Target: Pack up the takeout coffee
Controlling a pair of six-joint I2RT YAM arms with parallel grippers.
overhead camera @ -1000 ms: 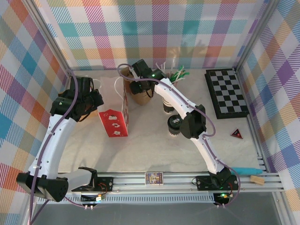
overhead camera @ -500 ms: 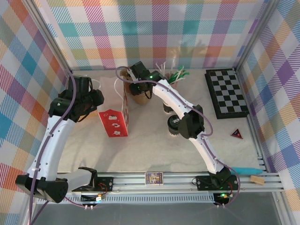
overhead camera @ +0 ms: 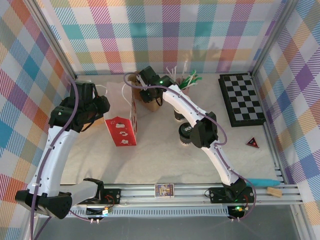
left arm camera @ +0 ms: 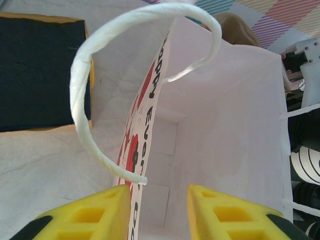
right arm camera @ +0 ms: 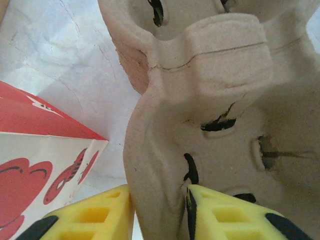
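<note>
1. In the left wrist view, the left gripper (left arm camera: pixel 157 192) has its yellow fingers (left arm camera: pixel 85 217) parted at the bottom edge. The printed wall of the paper bag (left arm camera: pixel 225 125) runs down into the gap, close to the finger at lower left. We see nothing clamped.
2. Above those fingers the bag's white inside lies open. Its twisted white handle (left arm camera: pixel 80 100) loops across the upper left of the frame.
3. In the right wrist view, the right gripper (right arm camera: pixel 159 192) has its fingers (right arm camera: pixel 230 215) closing on a ridge of the pulp cup carrier (right arm camera: pixel 215 85). The pulp fills the gap between them at bottom centre.
4. The bag's red-and-white corner (right arm camera: pixel 35 150) sits at lower left of that view, just beside the carrier.
5. In the top view, the left gripper (overhead camera: pixel 100 107) sits at the bag's (overhead camera: pixel 121 129) left side, left of centre. The right gripper (overhead camera: pixel 145 92) sits at the carrier (overhead camera: pixel 150 104), in the upper middle.
6. The takeout coffee (overhead camera: pixel 185 134) stands upright on the table (overhead camera: pixel 150 160) just right of centre, black lid up. It is right beside the right arm's elbow, outside the bag and apart from both grippers.
7. A checkerboard (overhead camera: pixel 242 99) lies at upper right, and a small red triangle (overhead camera: pixel 253 143) lies below it.
</note>
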